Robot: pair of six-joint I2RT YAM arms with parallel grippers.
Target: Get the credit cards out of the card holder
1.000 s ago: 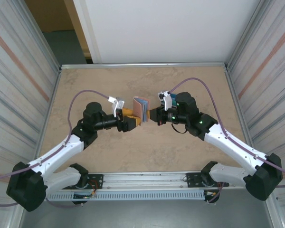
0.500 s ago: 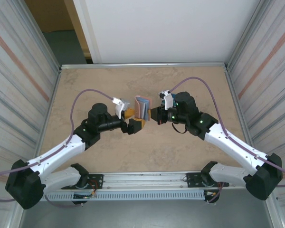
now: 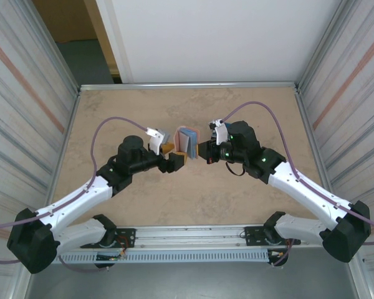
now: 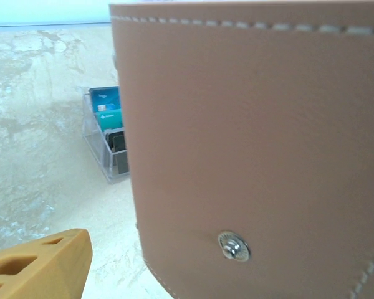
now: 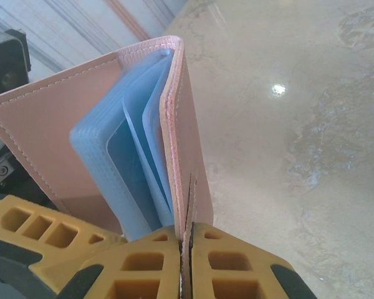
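Above the centre of the table (image 3: 237, 112) we list the card holder (image 3: 187, 141), held by one flap in the clamped right gripper (image 5: 186, 249), credit cards (image 5: 121, 168) tucked inside, left gripper (image 3: 173, 156) spread and empty beside it; risk: that thin pinch may slip once a card is tugged.

Card holder (image 3: 187, 141) held above table (image 3: 193, 199), credit cards (image 5: 140, 168) inside. Left gripper (image 3: 173, 157) just left; right gripper (image 3: 201, 149) right, clamping cover edge. Box (image 4: 106, 140) behind right gripper.
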